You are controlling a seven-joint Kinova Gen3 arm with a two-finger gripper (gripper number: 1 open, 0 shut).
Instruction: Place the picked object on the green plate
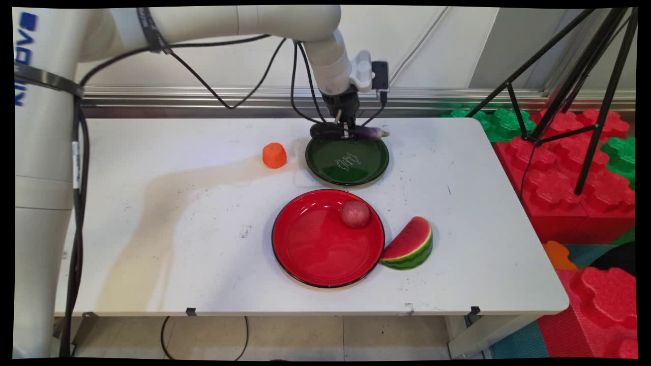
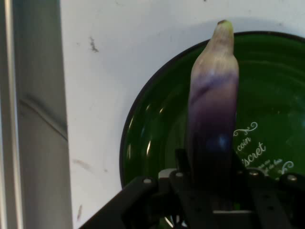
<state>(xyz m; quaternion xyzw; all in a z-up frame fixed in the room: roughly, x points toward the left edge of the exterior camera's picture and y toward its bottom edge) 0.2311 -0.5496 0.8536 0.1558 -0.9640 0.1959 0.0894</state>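
We read white ornamental script on the inner floor of the round, glossy dark green plate point(image 2: 157, 138): in the hand view the letters "coin" and "iscret" stand slanted among curled flourishes, and part of the lettering is hidden behind the gripper's linkage. In the main view the same white print point(image 1: 348, 161) sits at the plate's middle but is too small to read.

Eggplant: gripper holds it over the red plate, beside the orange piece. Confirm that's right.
Not quite. The gripper holds the eggplant over the green plate, not the red plate; the hand view shows green beneath it. The orange piece does sit beside that plate.
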